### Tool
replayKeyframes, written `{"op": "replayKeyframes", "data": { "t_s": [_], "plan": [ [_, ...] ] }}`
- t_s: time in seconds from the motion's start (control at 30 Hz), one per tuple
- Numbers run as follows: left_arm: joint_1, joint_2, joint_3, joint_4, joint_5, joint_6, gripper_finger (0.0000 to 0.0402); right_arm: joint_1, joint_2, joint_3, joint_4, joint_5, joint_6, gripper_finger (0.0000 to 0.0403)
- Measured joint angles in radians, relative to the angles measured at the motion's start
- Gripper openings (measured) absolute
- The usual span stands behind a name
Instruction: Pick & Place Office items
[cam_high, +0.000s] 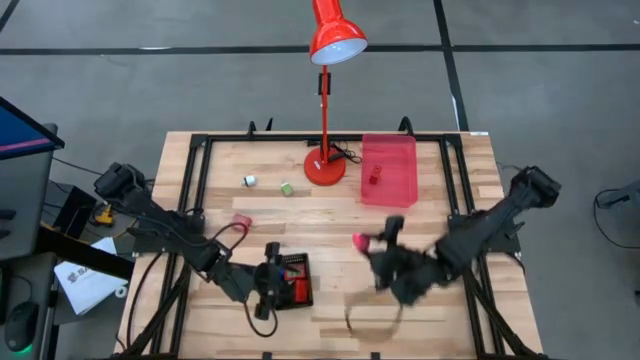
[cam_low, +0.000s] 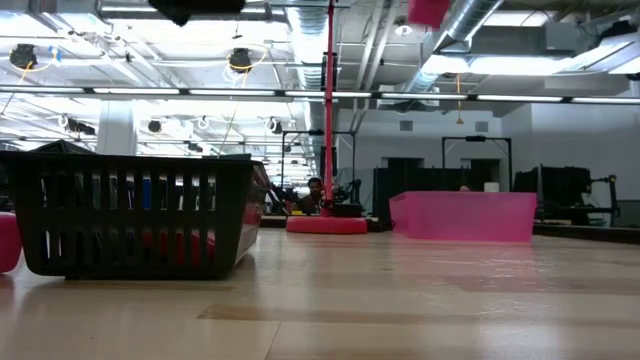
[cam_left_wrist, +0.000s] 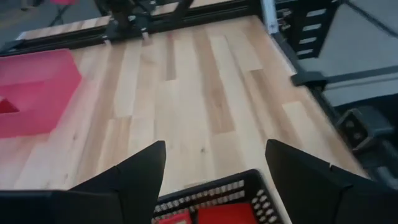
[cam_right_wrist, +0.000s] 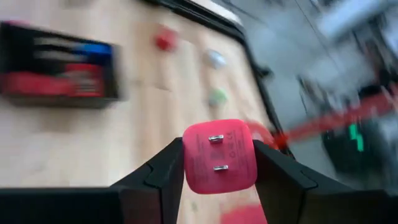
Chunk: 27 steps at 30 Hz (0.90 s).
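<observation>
Jaws of right gripper clamp pink plug block.

Right gripper: two dark fingers clamped on pink rounded-square plastic block with two small metal prongs on face, one finger against each side. Block raised above pale wooden plank table. Beyond: black slatted tray on table, red and blue pieces inside, blurred. Small red piece, small white piece, small green piece lying apart on wood, in loose row near dark table-edge rail. Red lamp stem slanting across background, blurred.
</observation>
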Motion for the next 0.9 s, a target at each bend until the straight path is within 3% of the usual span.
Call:
{"op": "replayKeyframes", "data": {
  "t_s": [0.2,0.33,0.63,0.77,0.9],
  "plan": [
    [0.012,-0.035,-0.013,0.025,-0.061,0.064,0.0274,-0.266,-0.147,-0.110,-0.077,0.000,0.331,0.0159],
    [0.011,-0.098,-0.011,0.033,-0.083,0.120,0.0274,-0.466,-0.212,-0.191,-0.103,-0.047,0.446,0.0159],
    [-0.009,-0.182,-0.010,0.039,-0.083,0.183,0.0274,-0.900,-0.226,-0.352,0.058,-0.350,0.422,0.0159],
    [-0.030,-0.176,-0.010,0.039,-0.082,0.184,0.0274,-1.019,-0.214,-0.407,0.226,-0.462,0.383,0.0159],
    [-0.036,-0.173,-0.010,0.035,-0.083,0.184,0.0274,-1.113,-0.193,-0.434,0.259,-0.506,0.393,0.0159]
  ]
}}
